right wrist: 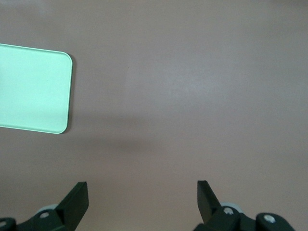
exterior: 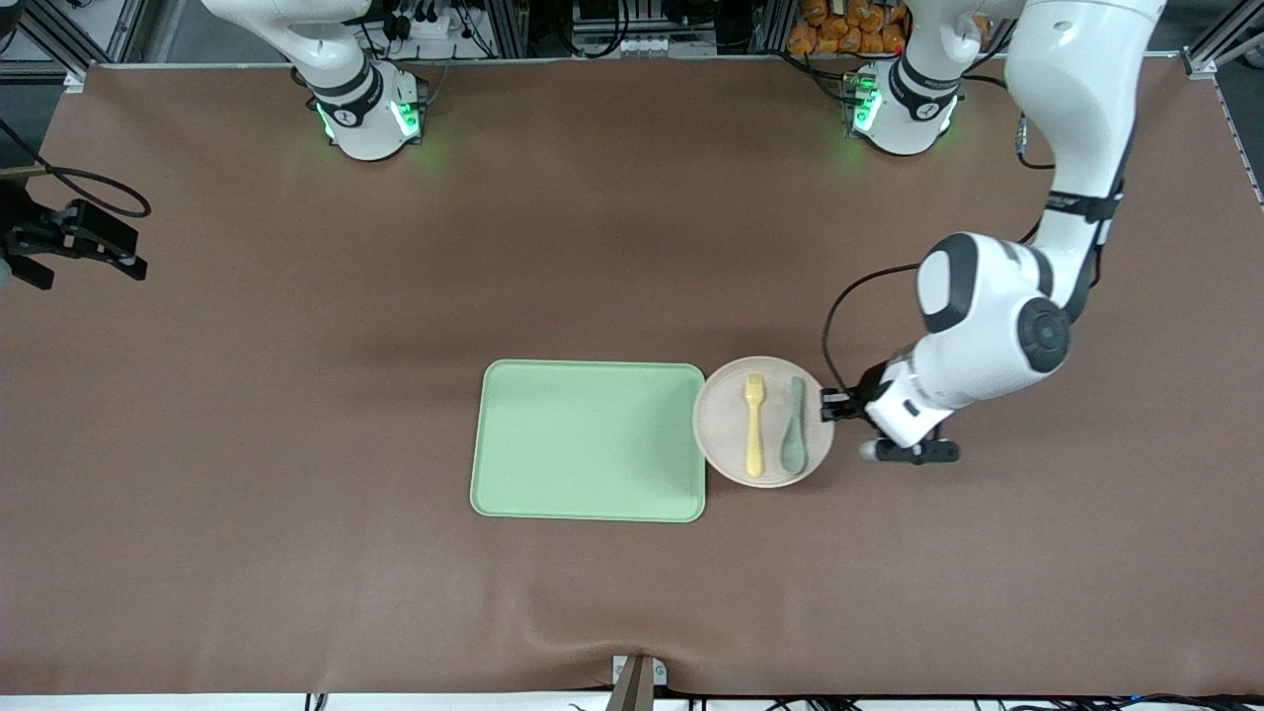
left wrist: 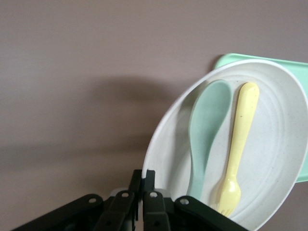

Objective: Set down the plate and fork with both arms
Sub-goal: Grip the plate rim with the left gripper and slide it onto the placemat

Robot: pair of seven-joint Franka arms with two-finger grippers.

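The pale plate [exterior: 726, 427] is held in the air beside the green tray [exterior: 588, 439], toward the left arm's end, and its rim just overlaps the tray's edge. The yellow fork [exterior: 754, 425] lies in the plate next to a grey-green spoon [exterior: 794, 434]. My left gripper [exterior: 828, 403] is shut on the plate's rim on the side away from the tray. The left wrist view shows the left gripper [left wrist: 143, 175] pinching that rim, with the plate [left wrist: 279, 144], the fork [left wrist: 239, 144] and the spoon [left wrist: 204, 130]. My right gripper [exterior: 133, 252] is open and empty at the right arm's end of the table, and waits.
The right wrist view shows my right gripper [right wrist: 143, 192] open over bare brown table, with a corner of the tray [right wrist: 31, 89] farther off. The tray holds nothing. The tray's corner also shows in the left wrist view [left wrist: 240, 58].
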